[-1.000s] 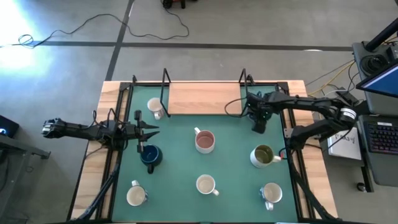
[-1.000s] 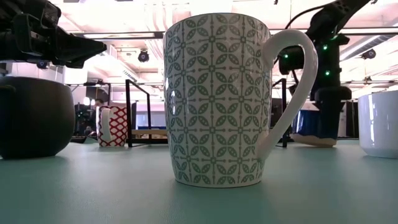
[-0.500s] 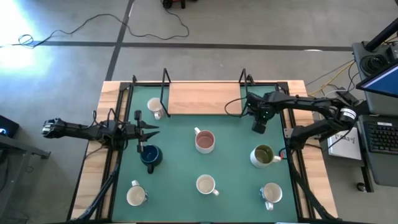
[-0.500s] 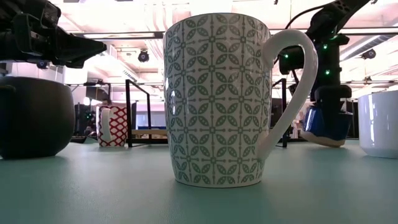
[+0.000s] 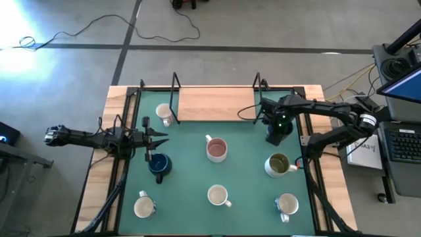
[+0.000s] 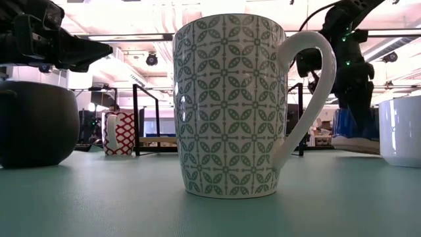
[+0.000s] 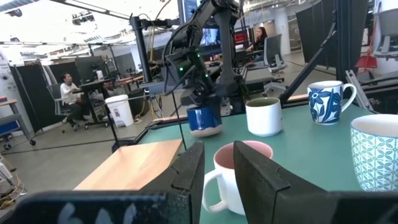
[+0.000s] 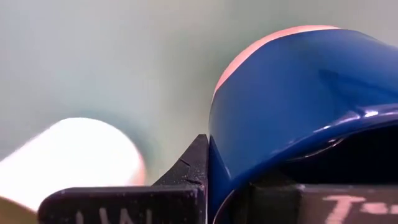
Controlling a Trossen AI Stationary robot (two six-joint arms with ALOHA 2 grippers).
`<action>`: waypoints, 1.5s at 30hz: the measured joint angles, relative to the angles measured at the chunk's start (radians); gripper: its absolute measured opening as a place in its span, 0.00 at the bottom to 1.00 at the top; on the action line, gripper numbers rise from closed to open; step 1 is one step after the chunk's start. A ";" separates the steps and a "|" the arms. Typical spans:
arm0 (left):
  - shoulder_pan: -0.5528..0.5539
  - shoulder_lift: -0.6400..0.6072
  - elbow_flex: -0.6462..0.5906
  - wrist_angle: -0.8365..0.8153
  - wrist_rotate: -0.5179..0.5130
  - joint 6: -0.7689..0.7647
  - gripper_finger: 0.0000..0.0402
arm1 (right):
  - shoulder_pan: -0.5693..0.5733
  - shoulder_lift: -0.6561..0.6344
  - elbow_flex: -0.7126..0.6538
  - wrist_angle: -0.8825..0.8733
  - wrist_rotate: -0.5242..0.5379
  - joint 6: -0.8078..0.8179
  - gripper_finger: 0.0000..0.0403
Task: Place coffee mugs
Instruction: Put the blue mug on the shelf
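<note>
My right gripper [image 5: 276, 134] points steeply down over the green mat's far right, shut on a dark blue coffee mug [image 7: 204, 119] with a pale base. My left gripper [image 5: 155, 139] hovers level at the mat's left, open and touching nothing, just beyond a second dark blue mug [image 5: 158, 164]. Standing on their bases on the mat are a pink-inside mug [image 5: 216, 150], an olive-inside mug [image 5: 279, 164], a small white mug [image 5: 164, 113] at the far left, and three pale mugs along the near edge [image 5: 218, 195]. My right gripper pinches the blue mug's wall at the rim [image 8: 214, 186], one finger outside [image 8: 186, 171] and the other inside the hollow. The fingers come from above, pointing down. The mug hangs tilted below them, its pale base [image 6: 355, 143] showing; it looks just clear of the mat.
A wooden board [image 5: 216, 104] inside a black rack frame [image 5: 175, 92] lies along the far edge. A green-patterned mug [image 6: 227, 105] fills the low view. A blue floral mug [image 7: 329, 102] stands at the near right. People sit at desks beyond the table.
My right gripper has taken hold of the dark blue mug, which stood flat on the mat, and tipped further downward. The mug has come up off the mat and now hangs tilted, shifted slightly toward the near edge.
</note>
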 joint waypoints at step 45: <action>0.000 0.000 0.000 0.000 0.000 0.000 0.17 | 0.290 0.028 0.338 0.468 0.169 0.051 0.03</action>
